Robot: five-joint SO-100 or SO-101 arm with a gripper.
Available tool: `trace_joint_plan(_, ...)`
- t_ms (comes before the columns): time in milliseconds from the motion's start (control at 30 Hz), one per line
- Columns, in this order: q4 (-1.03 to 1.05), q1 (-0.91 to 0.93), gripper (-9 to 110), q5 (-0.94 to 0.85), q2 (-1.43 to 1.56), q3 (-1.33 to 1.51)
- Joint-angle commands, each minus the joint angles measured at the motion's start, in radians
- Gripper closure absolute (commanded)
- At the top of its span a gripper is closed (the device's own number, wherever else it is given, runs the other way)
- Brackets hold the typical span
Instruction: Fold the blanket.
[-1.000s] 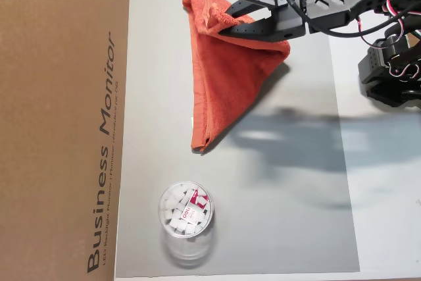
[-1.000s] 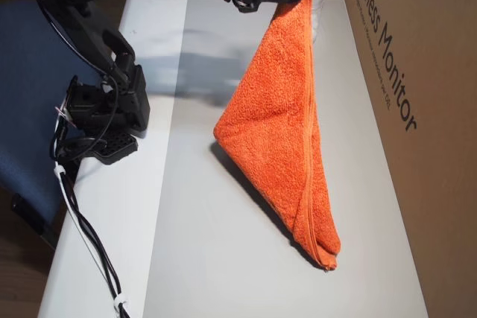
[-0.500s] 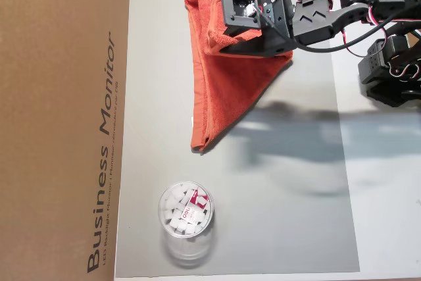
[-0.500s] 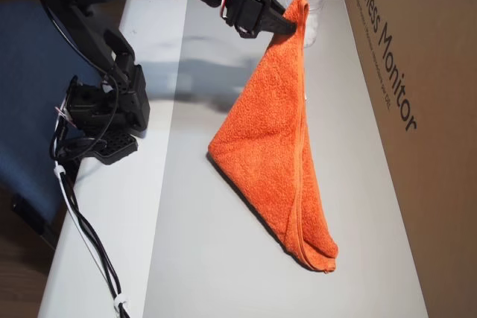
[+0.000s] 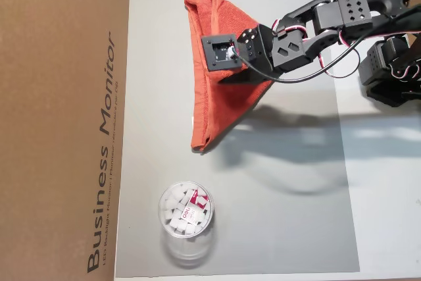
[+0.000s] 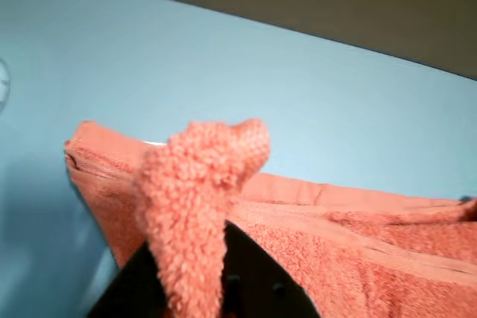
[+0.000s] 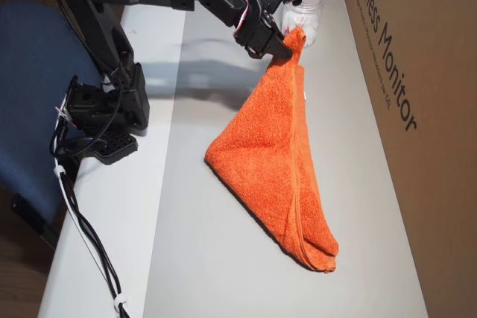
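Observation:
The orange-red blanket [image 7: 268,147] lies on the grey mat as a triangle folded over itself, its far corner lifted. My gripper [image 7: 291,41] is shut on that lifted corner and holds it above the mat, well away from the plastic cup. In an overhead view the arm and its camera mount cover the middle of the blanket [image 5: 220,97] and hide the fingertips. The wrist view shows the pinched corner of the blanket [image 6: 201,184] bunched above a black finger [image 6: 250,277], with the rest of the cloth trailing off to the right.
A clear plastic cup [image 5: 186,212] [image 7: 304,7] of white pieces stands on the grey mat [image 5: 289,215] beyond the blanket's tip. A tall brown cardboard box [image 5: 62,123] [image 7: 417,72] borders one long side. The arm's base [image 7: 104,117] sits on the opposite side, by a blue chair [image 7: 26,109].
The gripper has come down and moved along the mat with the blanket corner in it. The lifted corner hangs lower and the draped cloth has spread a little on the mat.

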Motion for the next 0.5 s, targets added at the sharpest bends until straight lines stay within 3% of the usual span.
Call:
trace_joint_plan(0, -0.020, -0.026, 101, -0.005, -0.029, -0.072)
trace_joint_plan(467, -0.020, -0.121, 101, -0.005, -0.253, -0.258)
